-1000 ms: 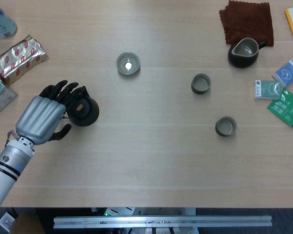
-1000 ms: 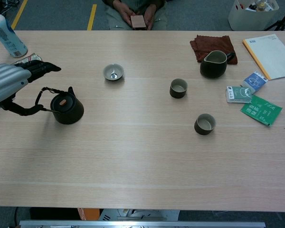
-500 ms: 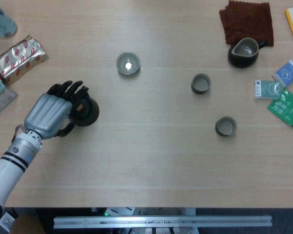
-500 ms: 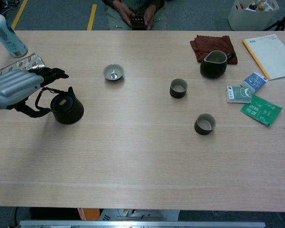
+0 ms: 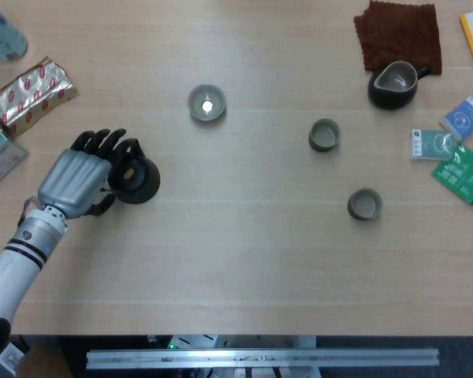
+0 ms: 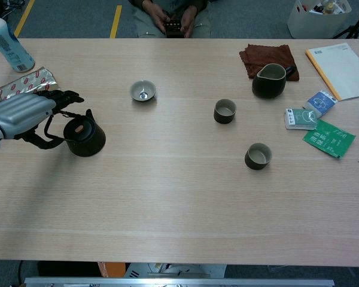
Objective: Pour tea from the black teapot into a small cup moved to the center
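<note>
The table carries everything, and the one arm in view, the left arm, reaches in from the near left corner. Its left hand sits just to the left of the black teapot, which stands upright on the left side of the table, well apart from the cups. The fingers arch over toward the lid, and the wire handle rises on the pot's left side, right at the hand. Whether the fingers have closed on that handle or only curl around it, I cannot tell. The right hand is not in view.

So the pot lies immediately right of the hand, its handle toward the hand, and the left arm is clearly the nearer one.

Two dark cups stand to the right: one near the middle, one nearer and further right. A pale bowl sits far of the pot.
</note>
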Robot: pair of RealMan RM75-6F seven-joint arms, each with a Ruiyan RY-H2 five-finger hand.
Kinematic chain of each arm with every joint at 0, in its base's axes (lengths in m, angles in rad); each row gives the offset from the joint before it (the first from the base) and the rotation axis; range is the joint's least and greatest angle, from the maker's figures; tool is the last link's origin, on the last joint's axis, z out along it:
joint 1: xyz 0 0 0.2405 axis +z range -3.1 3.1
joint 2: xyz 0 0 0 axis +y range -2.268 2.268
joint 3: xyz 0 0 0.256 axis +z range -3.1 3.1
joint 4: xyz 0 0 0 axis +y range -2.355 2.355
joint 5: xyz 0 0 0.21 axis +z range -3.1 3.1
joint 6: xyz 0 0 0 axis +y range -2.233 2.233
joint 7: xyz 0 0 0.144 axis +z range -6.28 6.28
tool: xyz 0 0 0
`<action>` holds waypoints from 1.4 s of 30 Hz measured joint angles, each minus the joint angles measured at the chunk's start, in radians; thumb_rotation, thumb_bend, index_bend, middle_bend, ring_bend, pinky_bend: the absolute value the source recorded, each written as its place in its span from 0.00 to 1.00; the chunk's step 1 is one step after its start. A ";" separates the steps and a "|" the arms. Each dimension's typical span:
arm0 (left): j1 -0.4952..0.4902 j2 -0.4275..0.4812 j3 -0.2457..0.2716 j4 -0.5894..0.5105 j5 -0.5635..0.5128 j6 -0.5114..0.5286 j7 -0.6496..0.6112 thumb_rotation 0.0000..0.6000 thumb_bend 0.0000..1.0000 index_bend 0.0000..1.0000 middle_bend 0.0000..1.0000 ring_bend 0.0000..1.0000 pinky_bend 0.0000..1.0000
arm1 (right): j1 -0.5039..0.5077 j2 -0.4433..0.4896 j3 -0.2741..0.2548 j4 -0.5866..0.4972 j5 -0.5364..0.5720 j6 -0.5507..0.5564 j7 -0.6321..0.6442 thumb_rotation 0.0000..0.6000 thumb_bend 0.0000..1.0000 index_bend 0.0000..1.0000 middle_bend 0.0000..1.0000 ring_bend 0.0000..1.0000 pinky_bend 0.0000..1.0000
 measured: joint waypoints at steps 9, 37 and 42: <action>-0.022 -0.024 0.007 0.076 -0.028 -0.030 -0.003 1.00 0.33 0.00 0.00 0.00 0.08 | -0.009 0.001 -0.001 -0.002 0.004 0.006 0.001 1.00 0.12 0.34 0.32 0.20 0.22; -0.110 -0.020 -0.033 0.174 -0.146 -0.092 0.042 1.00 0.33 0.00 0.00 0.00 0.08 | -0.038 0.004 -0.005 -0.013 0.015 0.026 -0.005 1.00 0.12 0.34 0.32 0.20 0.22; -0.106 0.024 -0.037 0.093 -0.176 -0.065 0.066 1.00 0.33 0.00 0.00 0.00 0.08 | -0.038 0.001 -0.005 -0.005 0.014 0.025 0.004 1.00 0.12 0.34 0.32 0.20 0.22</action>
